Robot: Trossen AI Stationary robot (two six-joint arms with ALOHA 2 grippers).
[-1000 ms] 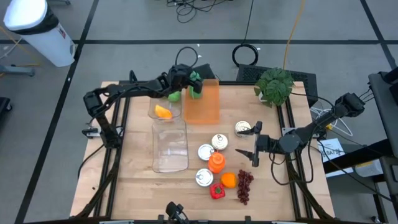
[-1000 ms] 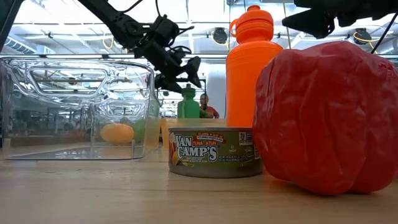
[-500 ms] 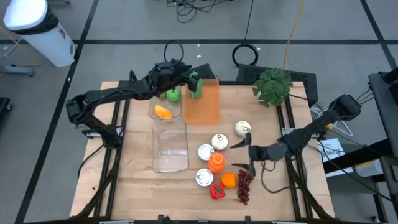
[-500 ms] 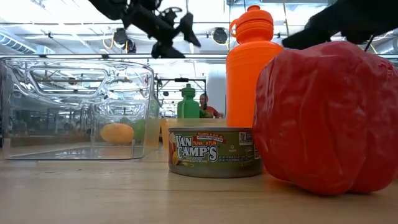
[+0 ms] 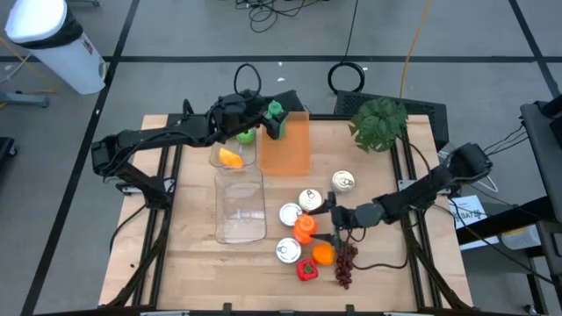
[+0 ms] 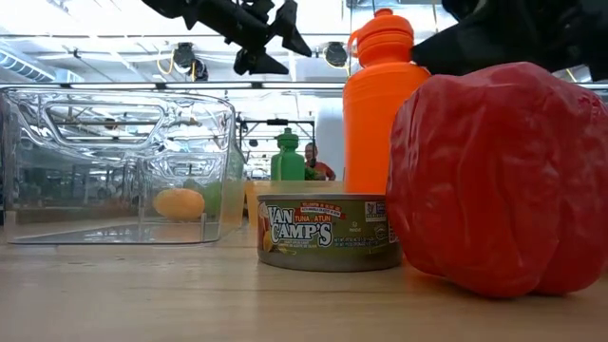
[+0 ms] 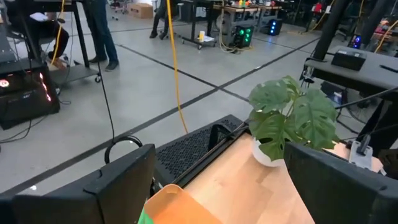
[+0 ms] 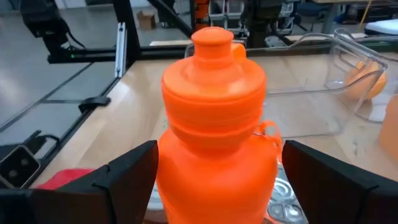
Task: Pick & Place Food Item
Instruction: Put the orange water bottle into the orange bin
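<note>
My right gripper (image 5: 326, 220) is open near the table's middle. Its fingers stand on either side of the upright orange bottle (image 5: 305, 230), which fills the right wrist view (image 8: 214, 118); I see no contact. An orange fruit (image 5: 322, 254), a red pepper (image 5: 306, 269) and dark grapes (image 5: 345, 263) lie just nearer. My left gripper (image 5: 263, 121) is open and empty, raised over the far left part of the table, high in the low view (image 6: 271, 33). Below it, a small clear tub (image 5: 221, 147) holds an orange piece (image 5: 230, 158) and a green apple (image 5: 246, 135).
A larger clear tub (image 5: 240, 206) stands left of centre, and an orange see-through box (image 5: 285, 145) at the far middle with a green bottle (image 5: 276, 111) beside it. Several tuna cans (image 5: 291, 213) ring the orange bottle. A potted plant (image 5: 384, 121) sits at the far right corner.
My right gripper has moved toward the table's left and a little nearer, coming up to the orange bottle with its fingers open. My left gripper has risen away from the small clear tub, leaving the green apple inside it.
</note>
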